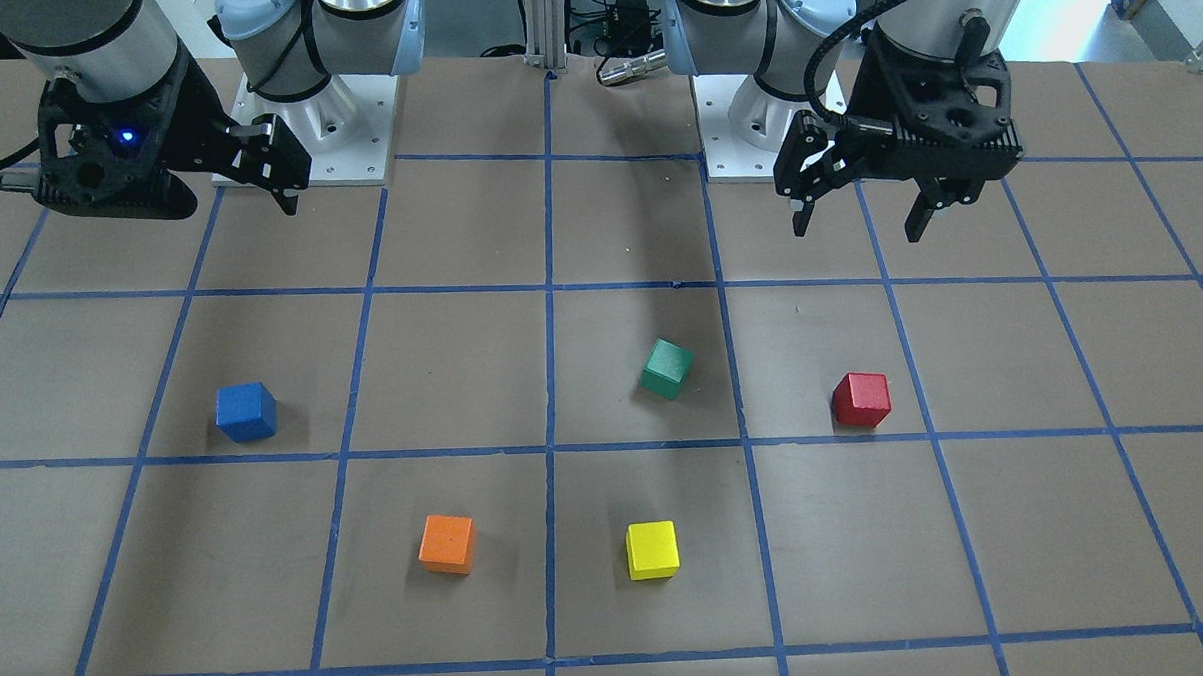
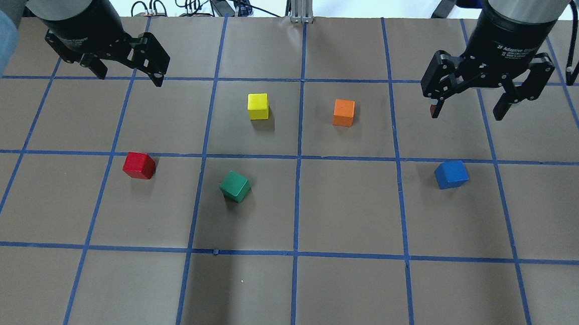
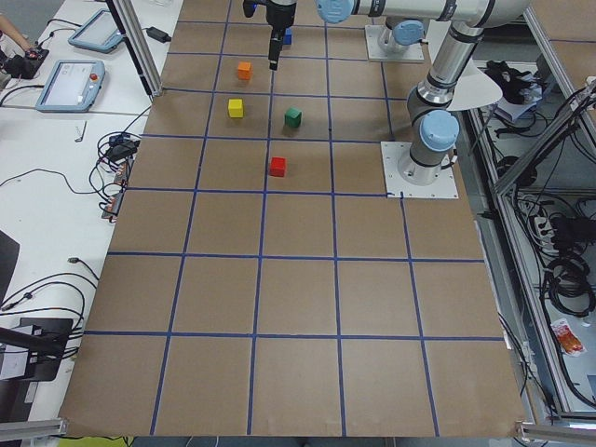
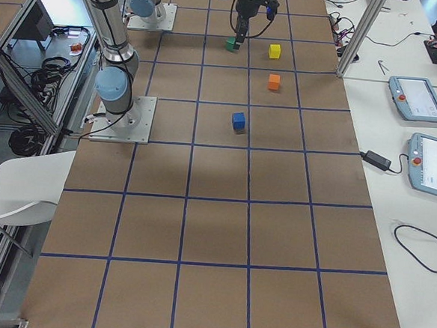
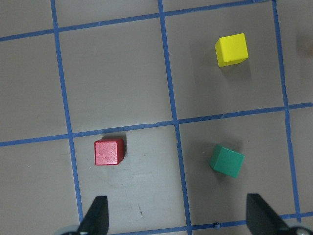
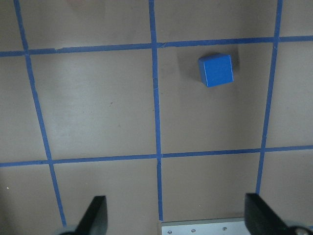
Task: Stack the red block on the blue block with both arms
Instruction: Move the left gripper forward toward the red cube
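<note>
Our left end effector [image 2: 130,75] and right end effector [image 2: 466,113] hang open and empty, small matte red cube [image 2: 138,165] and matte blue cube [image 2: 451,174] untouched.

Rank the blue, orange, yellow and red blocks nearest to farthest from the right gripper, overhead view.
From the right gripper:
1. blue block, on the right side
2. orange block, just right of centre
3. yellow block, just left of centre
4. red block, far on the left
</note>
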Robot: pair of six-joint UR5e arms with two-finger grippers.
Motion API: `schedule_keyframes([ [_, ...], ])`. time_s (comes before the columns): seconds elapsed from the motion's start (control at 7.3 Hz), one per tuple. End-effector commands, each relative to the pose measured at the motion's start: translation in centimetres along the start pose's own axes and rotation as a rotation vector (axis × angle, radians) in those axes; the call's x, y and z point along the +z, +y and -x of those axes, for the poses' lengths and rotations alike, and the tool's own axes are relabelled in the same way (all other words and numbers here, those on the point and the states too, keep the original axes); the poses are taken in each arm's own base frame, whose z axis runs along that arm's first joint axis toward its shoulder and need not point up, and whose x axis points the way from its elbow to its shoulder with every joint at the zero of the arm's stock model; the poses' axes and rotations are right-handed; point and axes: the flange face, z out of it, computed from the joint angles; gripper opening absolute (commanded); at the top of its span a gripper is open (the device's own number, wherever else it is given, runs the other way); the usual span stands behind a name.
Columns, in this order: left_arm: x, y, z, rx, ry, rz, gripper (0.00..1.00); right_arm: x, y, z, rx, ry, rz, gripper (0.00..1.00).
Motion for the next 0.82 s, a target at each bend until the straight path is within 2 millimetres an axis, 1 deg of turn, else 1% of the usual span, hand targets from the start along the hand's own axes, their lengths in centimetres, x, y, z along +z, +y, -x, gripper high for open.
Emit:
schedule_keyframes([
  [0.0, 0.3, -0.1, 0.0, 0.0, 0.003, 0.008, 1.0, 0.0, 0.0, -0.1, 0.0, 0.005, -0.001, 1.0],
  [0.14, 0.3, 0.0, -0.1, 0.002, 0.003, 0.01, 1.0, 0.0, 0.0, -0.1, 0.0, 0.005, -0.001, 1.0],
  [0.41, 1.3, -0.3, 0.1, -0.001, 0.012, 0.081, 1.0, 0.1, 0.0, -0.1, 0.0, 0.008, 0.001, 1.0],
  [0.55, 2.9, -1.0, 0.7, 0.005, 0.015, 0.107, 1.0, 0.1, 0.0, -0.1, 0.0, 0.008, 0.001, 1.0],
  [0.68, 5.8, -1.9, 2.4, -0.02, 0.024, 0.156, 1.0, 0.1, 0.0, -0.1, 0.0, 0.008, 0.001, 1.0],
])
